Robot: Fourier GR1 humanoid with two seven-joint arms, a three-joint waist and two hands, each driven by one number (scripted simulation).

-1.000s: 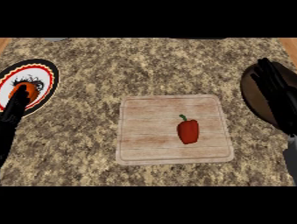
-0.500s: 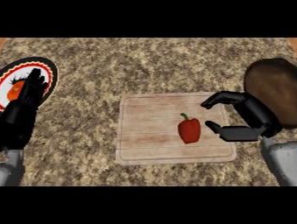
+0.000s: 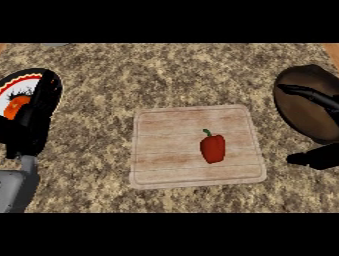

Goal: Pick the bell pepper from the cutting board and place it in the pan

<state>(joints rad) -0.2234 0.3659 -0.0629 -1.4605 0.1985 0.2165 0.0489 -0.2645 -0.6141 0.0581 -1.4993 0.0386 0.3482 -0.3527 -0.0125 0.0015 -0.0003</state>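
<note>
Bell pepper (image 3: 213, 148): red, with a green stem; lies on the right half of the cutting board, touched by neither robot hand.
Cutting board (image 3: 164, 160): pale wood, flat on the speckled worktop (image 3: 164, 80), near the middle.
Pan (image 3: 311, 112): dark and round, at the right, well apart from the pepper.
Right robot hand (image 3: 333, 127): at the right edge, over and beside the pan; thumb and fingers spread wide and hold nothing; the pepper lies to its left, past the board's right edge.
Left robot hand (image 3: 32, 120): at the left, fingers straight (resting), over a plate.
Plate (image 3: 2, 97): black, white and orange, far left.
</note>
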